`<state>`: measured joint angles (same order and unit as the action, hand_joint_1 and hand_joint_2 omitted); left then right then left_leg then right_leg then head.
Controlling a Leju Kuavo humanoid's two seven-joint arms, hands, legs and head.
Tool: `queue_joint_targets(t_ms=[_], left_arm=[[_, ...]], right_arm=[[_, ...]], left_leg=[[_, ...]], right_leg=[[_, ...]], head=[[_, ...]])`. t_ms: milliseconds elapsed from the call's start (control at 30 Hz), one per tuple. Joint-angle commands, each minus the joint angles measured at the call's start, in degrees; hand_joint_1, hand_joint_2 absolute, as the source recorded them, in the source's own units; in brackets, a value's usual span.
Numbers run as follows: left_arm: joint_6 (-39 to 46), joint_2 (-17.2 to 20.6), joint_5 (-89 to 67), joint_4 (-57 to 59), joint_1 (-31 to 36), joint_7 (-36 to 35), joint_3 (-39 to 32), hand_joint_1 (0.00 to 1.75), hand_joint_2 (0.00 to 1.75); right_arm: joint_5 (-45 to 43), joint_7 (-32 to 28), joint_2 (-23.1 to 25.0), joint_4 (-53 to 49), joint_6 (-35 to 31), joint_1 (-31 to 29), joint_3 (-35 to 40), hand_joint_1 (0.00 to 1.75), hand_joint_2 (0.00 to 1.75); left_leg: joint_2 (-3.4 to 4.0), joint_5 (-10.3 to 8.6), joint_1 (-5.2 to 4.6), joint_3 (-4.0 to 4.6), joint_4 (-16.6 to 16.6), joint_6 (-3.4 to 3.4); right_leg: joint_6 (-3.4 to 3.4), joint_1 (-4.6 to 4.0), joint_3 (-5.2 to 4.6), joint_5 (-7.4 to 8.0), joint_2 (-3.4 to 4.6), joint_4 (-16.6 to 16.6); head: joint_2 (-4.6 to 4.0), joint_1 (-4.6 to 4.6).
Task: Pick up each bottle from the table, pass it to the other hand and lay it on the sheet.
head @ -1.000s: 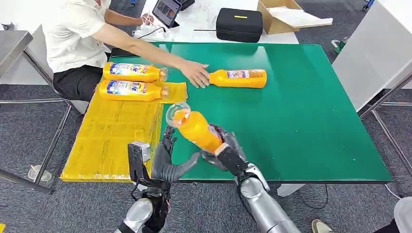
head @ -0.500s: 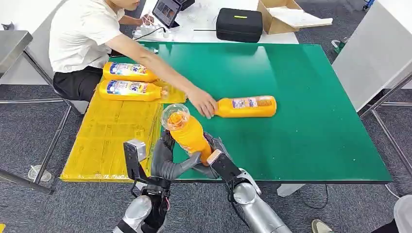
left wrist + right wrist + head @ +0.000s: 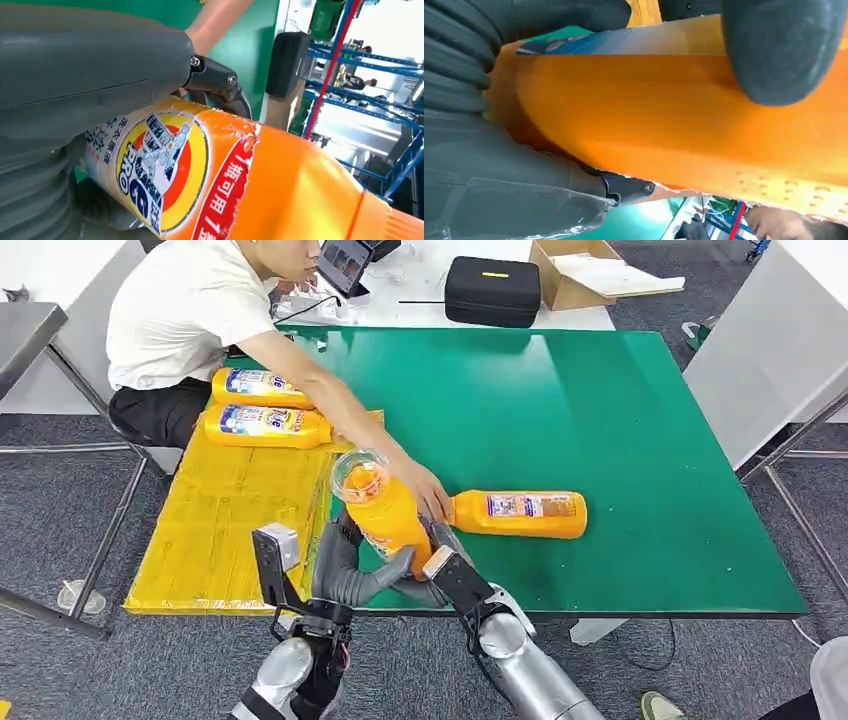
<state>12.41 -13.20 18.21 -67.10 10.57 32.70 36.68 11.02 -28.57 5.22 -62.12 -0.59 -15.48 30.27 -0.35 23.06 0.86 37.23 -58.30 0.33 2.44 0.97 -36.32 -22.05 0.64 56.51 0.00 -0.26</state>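
An orange bottle [image 3: 385,512] stands tilted over the table's front edge, its clear cap end up. My right hand [image 3: 452,580] grips its base from the right. My left hand [image 3: 345,575] wraps its lower body from the left, thumb across the front. The left wrist view has the bottle's label [image 3: 165,170] close against the thumb [image 3: 90,75]. In the right wrist view, fingers [image 3: 781,47] press on the bottle's orange side [image 3: 674,110]. A second orange bottle [image 3: 525,514] lies on the green table [image 3: 600,420], with a person's hand [image 3: 428,495] at its neck. Two more bottles [image 3: 265,388] [image 3: 265,425] lie on the yellow sheet [image 3: 230,530].
The person sits at the table's far left, arm stretched across the table just behind my hands. A black case [image 3: 492,290] and a cardboard box [image 3: 590,275] stand on the white table behind. A metal table leg [image 3: 110,540] runs left of the sheet.
The held bottle moved left and stood more upright, and my left hand closed around it. The person slid the lying bottle nearer the front edge and to the right.
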Motion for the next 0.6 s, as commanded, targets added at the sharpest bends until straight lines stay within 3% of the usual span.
queue_joint_targets(t_ms=[33, 100, 167, 200, 233, 467, 500, 600], left_arm=[[-0.47, 1.15, -1.23, 4.56, 3.26, -0.37, 0.31, 1.75, 1.75], [-0.63, 1.11, -1.42, 4.2, 3.24, -0.24, 0.17, 1.75, 1.75], [-0.74, 1.16, -1.71, 3.67, 3.16, -0.06, -0.01, 1.75, 1.75], [-0.41, 1.21, -2.17, 3.13, 3.0, -0.03, -0.31, 1.75, 1.75], [0.3, 1.14, -2.38, 2.96, 2.9, -0.03, -0.64, 1.75, 1.75], [8.76, 1.06, -4.89, 1.8, 2.05, -0.42, -4.05, 1.75, 1.75], [10.46, 1.14, -5.39, 1.7, 1.8, -0.38, -4.87, 1.75, 1.75], [11.0, 1.56, -4.38, 0.65, 1.12, -0.93, -6.77, 1.75, 1.75]], right_arm=[[-0.12, 0.44, -1.99, 0.75, 0.34, -1.58, 2.62, 1.75, 1.75], [0.05, 0.8, -2.05, 0.93, 0.31, -1.85, 2.77, 1.75, 1.75], [0.58, 1.5, -2.22, 1.23, 0.23, -2.09, 3.17, 1.31, 1.75], [0.88, 1.77, -2.13, 1.25, -0.32, -2.01, 3.26, 0.28, 1.75], [0.98, 1.87, -1.89, 1.12, -1.05, -1.77, 3.0, 0.0, 1.75], [6.97, 0.48, -0.7, -2.6, -11.65, 1.66, 2.29, 0.0, 1.75], [8.61, -0.35, -0.45, -4.11, -15.39, 2.92, 1.66, 0.0, 0.0], [11.12, -2.02, -0.02, -5.87, -22.16, 4.84, 0.42, 0.0, 0.0]], left_leg=[[0.05, 0.09, 0.01, -0.29, 0.03, 0.02], [0.03, 0.09, 0.01, -0.28, 0.03, 0.03], [0.05, 0.05, -0.01, -0.16, 0.03, 0.02], [0.06, 0.13, 0.01, -0.31, 0.01, 0.03], [0.04, 0.06, 0.0, -0.18, 0.02, 0.02], [0.06, 0.07, 0.01, -0.17, 0.02, 0.01], [0.07, 0.12, 0.03, -0.28, 0.01, 0.01], [0.04, 0.08, 0.03, -0.18, 0.03, 0.01]], right_leg=[[-0.11, -0.05, 0.29, -0.09, -0.04, -0.04], [-0.1, -0.05, 0.28, -0.09, -0.05, -0.04], [-0.07, -0.02, 0.15, -0.04, -0.01, -0.02], [-0.11, -0.05, 0.31, -0.11, -0.03, -0.02], [-0.07, -0.02, 0.18, -0.05, -0.02, -0.02], [-0.09, -0.03, 0.15, -0.06, -0.01, -0.01], [-0.12, -0.06, 0.27, -0.1, -0.02, -0.01], [-0.09, -0.06, 0.18, -0.07, -0.02, -0.04]], head=[[0.0, 0.0], [0.0, 0.0], [0.0, 0.0], [0.0, 0.0], [0.0, 0.0], [0.0, 0.0], [0.02, 0.0], [0.0, 0.0]])
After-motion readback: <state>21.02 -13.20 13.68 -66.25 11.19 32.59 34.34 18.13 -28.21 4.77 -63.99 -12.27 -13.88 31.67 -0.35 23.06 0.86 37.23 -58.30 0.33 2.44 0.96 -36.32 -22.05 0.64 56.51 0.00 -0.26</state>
